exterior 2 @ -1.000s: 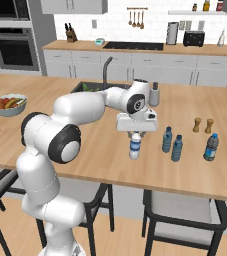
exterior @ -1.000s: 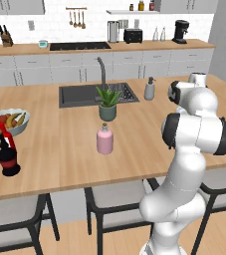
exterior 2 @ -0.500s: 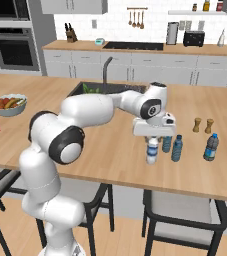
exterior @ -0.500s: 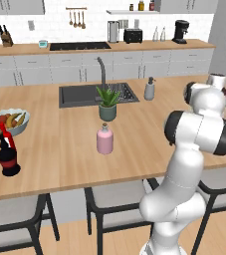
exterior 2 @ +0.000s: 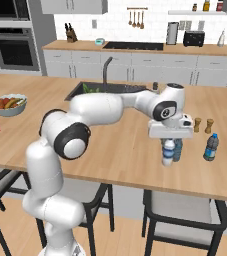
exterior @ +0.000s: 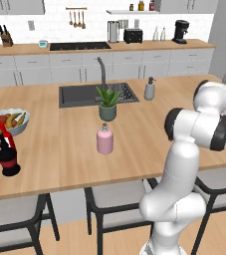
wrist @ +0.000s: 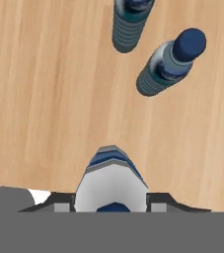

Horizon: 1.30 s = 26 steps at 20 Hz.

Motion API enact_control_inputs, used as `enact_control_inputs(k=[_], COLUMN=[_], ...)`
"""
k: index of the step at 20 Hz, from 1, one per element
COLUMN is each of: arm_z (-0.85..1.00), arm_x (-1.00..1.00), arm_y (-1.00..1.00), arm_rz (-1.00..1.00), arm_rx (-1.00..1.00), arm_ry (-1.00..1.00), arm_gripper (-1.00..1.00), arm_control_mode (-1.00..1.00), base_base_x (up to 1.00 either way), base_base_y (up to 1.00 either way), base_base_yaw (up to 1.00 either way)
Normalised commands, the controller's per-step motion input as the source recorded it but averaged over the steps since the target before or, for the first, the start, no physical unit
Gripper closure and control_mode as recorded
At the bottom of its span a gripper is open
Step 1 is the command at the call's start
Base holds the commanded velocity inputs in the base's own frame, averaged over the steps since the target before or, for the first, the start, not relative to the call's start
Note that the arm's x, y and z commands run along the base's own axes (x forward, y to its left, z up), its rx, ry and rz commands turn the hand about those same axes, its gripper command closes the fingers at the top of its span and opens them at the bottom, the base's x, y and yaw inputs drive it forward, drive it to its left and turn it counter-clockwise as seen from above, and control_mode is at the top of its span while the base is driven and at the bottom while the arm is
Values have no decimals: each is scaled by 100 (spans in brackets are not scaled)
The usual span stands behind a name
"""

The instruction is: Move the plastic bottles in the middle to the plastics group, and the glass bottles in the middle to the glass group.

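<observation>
**White bottle arriving at the plastics group**

The gripper (exterior 2: 169,140) is hanging over the right part of the island worktop (exterior 2: 115,150), close to its front edge, and it is clamping the clear-white bottle (exterior 2: 168,152) by the neck. In the hand view the white bottle (wrist: 112,180) is sitting between the fingers, blue label band showing, cap toward the camera. Its base looks to be at or just above the wood; I cannot tell whether it is touching.

The step in hand is the delivery of this plastic bottle. The blue water bottles are standing right there: one (exterior 2: 178,150) just behind the held bottle, partly hidden by it, and another (exterior 2: 211,147) further toward the right end. From the hand camera two of them (wrist: 168,64) are showing ahead of the carried bottle, apart from it. Two small brown shakers (exterior 2: 203,125) are standing behind the group.

The next move, as I judge it, calls for lowering the bottle straight down until it is resting upright, then spreading the fingers and lifting clear without knocking its near neighbour.

The pink glass bottle (exterior: 104,139) is waiting in the middle of the worktop, in front of the potted plant (exterior: 107,102). Its target, the dark bottle and the red one behind it, is standing near the left end by the fruit bowl (exterior: 6,121).
</observation>
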Motion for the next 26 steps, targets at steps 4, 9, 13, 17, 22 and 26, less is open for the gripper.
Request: enact_control_inputs(k=[4, 9, 13, 17, 22, 26], arm_z=[1, 0, 0, 0, 0, 0], arm_x=[-18, 13, 15, 1, 0, 2], arm_y=[-15, 1, -39, -59, -36, -5], arm_rz=[0, -9, -5, -4, -1, 0], arm_rx=[-5, -15, -4, 12, 15, 4], arm_ry=[0, 0, -3, -9, -12, -10], arm_gripper=[100, 100, 100, 100, 100, 100], arm_control_mode=[-100, -100, -100, -100, -100, -100], base_base_x=[0, 0, 0, 0, 0, 0], base_base_y=[0, 0, 0, 0, 0, 0], base_base_yaw=[0, 0, 0, 0, 0, 0])
